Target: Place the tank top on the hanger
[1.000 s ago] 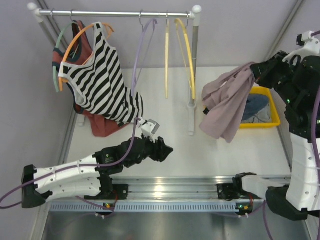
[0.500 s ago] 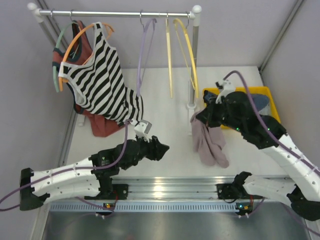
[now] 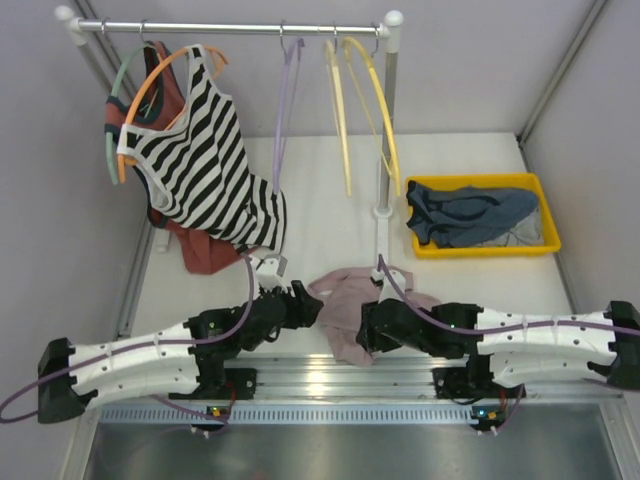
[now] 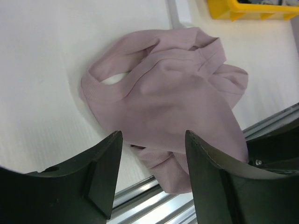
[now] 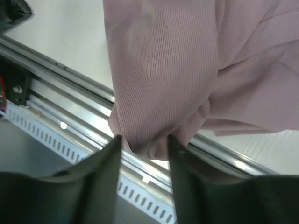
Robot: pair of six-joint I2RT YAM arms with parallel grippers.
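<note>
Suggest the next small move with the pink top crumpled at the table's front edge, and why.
Probably ease the left gripper, jaws wide, forward onto the armhole edge of the tank top and close. The top lies crumpled on the table, partly over the front rail, with the right gripper open above it; a hold would let it be spread.

We lose the near part of the crumpled dusty-pink fabric tank top (image 3: 340,295) under the black right gripper (image 3: 366,330), most of the rust-red garment (image 3: 205,255) behind the black-and-white striped top (image 3: 200,170), and the yellow plastic bin (image 4: 243,10) to the left wrist view's top edge.
</note>
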